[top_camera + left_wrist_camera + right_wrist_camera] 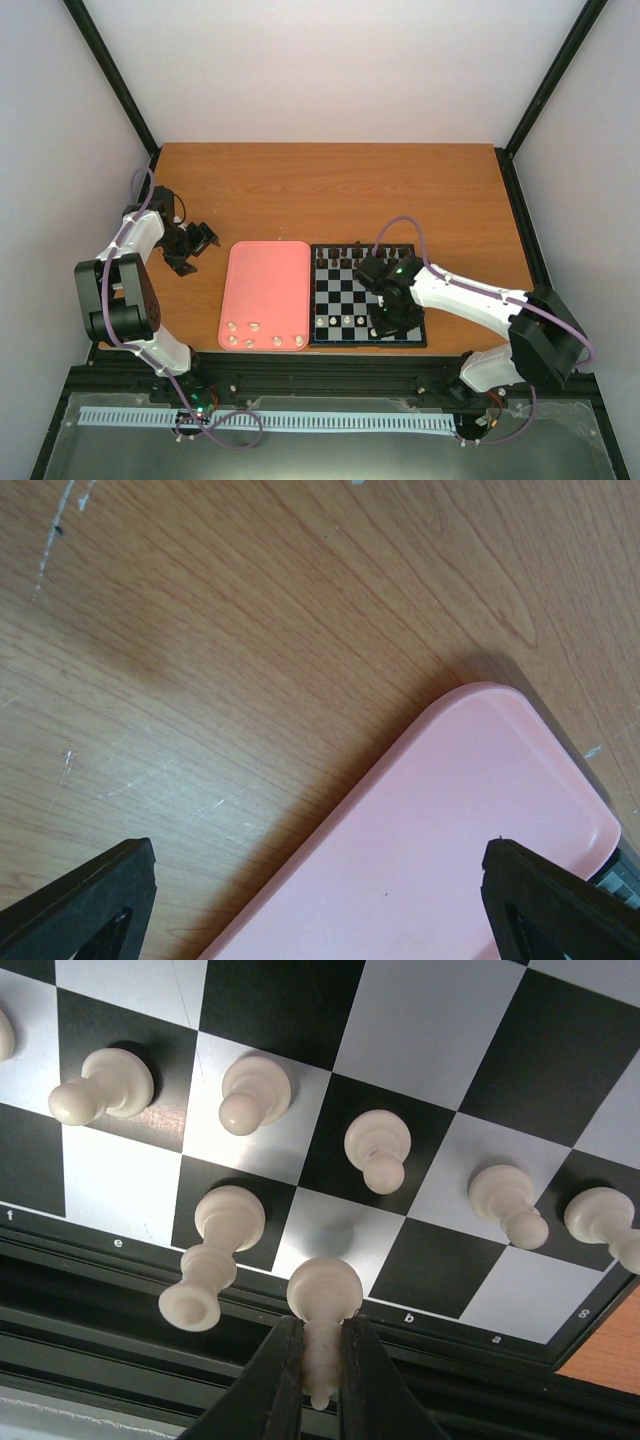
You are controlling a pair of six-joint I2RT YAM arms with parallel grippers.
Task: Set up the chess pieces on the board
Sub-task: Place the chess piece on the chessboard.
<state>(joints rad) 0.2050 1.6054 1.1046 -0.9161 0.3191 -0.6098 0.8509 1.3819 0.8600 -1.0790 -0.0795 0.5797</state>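
The left gripper (318,880) hangs over the table (330,190) beside the pink tray (265,275), jaws wide apart and empty. Several cream chess pieces (255,326) lie along the tray's near edge. The board (345,292) sits just right of the tray. The right gripper (320,1345) is clamped on one cream piece (325,1285) standing in the board's nearest row, alongside others.

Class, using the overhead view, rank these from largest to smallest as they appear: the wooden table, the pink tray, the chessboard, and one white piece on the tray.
1. wooden table
2. chessboard, only slightly wider than the tray
3. pink tray
4. white piece, by far the smallest
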